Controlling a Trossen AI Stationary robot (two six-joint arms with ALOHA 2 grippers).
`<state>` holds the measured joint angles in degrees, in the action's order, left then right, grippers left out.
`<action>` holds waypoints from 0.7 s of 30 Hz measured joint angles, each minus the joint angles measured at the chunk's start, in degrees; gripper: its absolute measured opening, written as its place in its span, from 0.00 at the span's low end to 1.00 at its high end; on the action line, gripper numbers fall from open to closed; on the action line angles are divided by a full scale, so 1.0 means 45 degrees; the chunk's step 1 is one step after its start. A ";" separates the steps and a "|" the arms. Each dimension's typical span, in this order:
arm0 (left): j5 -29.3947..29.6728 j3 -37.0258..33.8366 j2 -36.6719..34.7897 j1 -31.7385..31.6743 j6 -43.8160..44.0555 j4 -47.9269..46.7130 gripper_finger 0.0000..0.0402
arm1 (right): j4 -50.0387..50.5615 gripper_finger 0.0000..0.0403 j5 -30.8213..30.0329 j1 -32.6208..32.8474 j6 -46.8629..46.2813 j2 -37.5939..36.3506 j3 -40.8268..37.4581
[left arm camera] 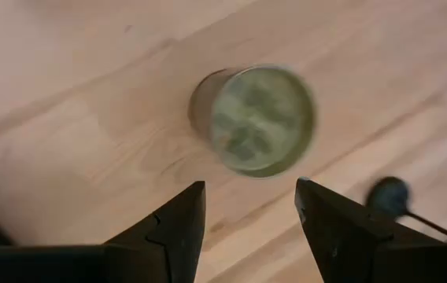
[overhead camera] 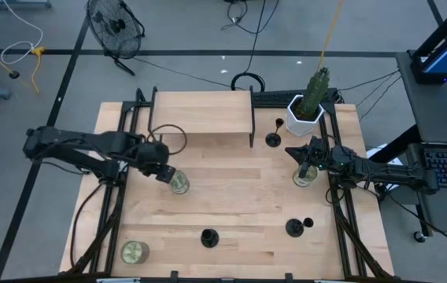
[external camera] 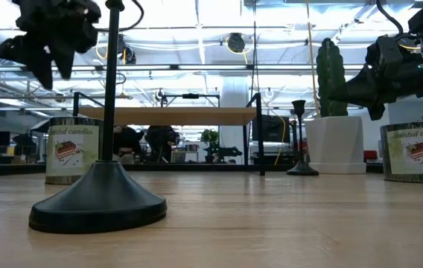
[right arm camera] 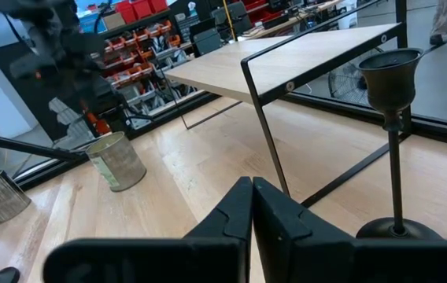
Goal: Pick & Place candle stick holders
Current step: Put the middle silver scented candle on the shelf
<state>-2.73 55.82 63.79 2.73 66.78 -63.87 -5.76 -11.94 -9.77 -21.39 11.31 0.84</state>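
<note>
Hovering spread — left claw (left arm camera: pixel 249 212) above jar (left arm camera: pixel 256 119).

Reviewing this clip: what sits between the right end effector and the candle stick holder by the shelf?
Only bare tabletop. In the high view the right end effector sits apart from the candle stick holder, with nothing between them; the right wrist view shows the same.
</note>
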 joint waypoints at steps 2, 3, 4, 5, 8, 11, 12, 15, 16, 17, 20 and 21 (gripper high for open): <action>-0.0231 -0.0002 0.0363 0.0002 0.0138 -0.0044 0.51 | 0.0000 0.02 -0.0026 0.0001 0.0000 0.0002 0.0000; -0.0391 -0.0002 0.0481 0.0002 0.0141 0.0020 0.51 | 0.0000 0.02 -0.0044 0.0000 0.0000 0.0002 0.0000; -0.0447 -0.0001 0.0580 0.0002 0.0141 0.0102 0.51 | 0.0000 0.02 -0.0045 0.0002 0.0000 0.0000 0.0000; -0.0429 0.0002 0.0659 0.0002 0.0141 0.0169 0.51 | 0.0000 0.02 -0.0044 -0.0002 0.0000 0.0002 0.0000; -0.0274 0.0002 0.0847 0.0002 0.0132 0.0187 0.51 | -0.0001 0.02 -0.0044 -0.0001 0.0000 0.0000 0.0000; 0.0061 0.0002 0.1000 0.0002 -0.0151 0.0183 0.51 | 0.0000 0.02 -0.0044 -0.0003 0.0000 0.0003 0.0000; 0.0185 0.0002 0.1010 0.0002 -0.0241 0.0186 0.51 | 0.0000 0.02 -0.0044 -0.0002 0.0000 0.0000 0.0000; 0.0754 0.0002 0.1095 0.0002 0.0000 0.0192 0.51 | 0.0000 0.02 -0.0044 0.0002 0.0000 0.0005 0.0000; 0.0999 0.0000 0.1160 0.0002 0.0116 0.0149 0.51 | 0.0000 0.02 -0.0044 -0.0003 0.0000 0.0001 0.0000; 0.1229 -0.0002 0.1187 0.0001 0.0183 0.0095 0.51 | 0.0000 0.02 -0.0047 0.0002 0.0001 0.0004 0.0000; 0.1567 -0.0022 0.1248 -0.0118 0.0224 0.0226 0.51 | 0.0000 0.02 -0.0044 0.0002 0.0003 0.0000 0.0000; 0.1576 -0.0028 0.1345 -0.0176 0.0228 0.0214 0.51 | -0.0001 0.02 -0.0044 0.0000 0.0000 0.0002 0.0000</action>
<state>4.36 55.70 69.84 1.94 67.81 -62.90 -5.76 -12.14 -9.77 -21.39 11.32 0.84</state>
